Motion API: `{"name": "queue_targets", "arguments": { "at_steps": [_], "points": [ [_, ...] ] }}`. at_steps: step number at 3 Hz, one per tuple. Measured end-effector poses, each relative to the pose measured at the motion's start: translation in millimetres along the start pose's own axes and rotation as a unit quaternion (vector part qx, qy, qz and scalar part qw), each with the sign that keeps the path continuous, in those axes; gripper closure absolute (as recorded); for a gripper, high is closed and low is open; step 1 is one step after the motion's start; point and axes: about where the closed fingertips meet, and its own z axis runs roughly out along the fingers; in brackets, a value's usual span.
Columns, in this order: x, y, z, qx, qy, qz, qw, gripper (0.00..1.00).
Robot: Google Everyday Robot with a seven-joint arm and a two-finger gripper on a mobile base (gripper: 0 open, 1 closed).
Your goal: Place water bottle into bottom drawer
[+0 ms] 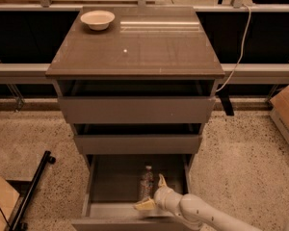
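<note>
The water bottle (pixel 146 181), clear with a pale label band, rests inside the open bottom drawer (pixel 111 179) on its grey floor, about the middle. My gripper (pixel 153 193) is over the front part of the drawer, just right of and in front of the bottle. Its tan fingers (pixel 161 181) are spread apart and hold nothing. The white arm comes in from the lower right.
The two upper drawers (pixel 137 109) stand slightly open above. A white bowl (pixel 97 19) sits on the cabinet top. A cardboard box (pixel 286 109) is on the floor at the right. A black stand leg (pixel 33 189) and another box (pixel 0 198) are at the left.
</note>
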Motion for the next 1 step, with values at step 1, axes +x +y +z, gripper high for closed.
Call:
{"name": "queue_targets", "arguments": {
  "at_steps": [1],
  "points": [
    [0.2, 0.2, 0.2, 0.0, 0.0, 0.0, 1.0, 0.0]
  ]
}}
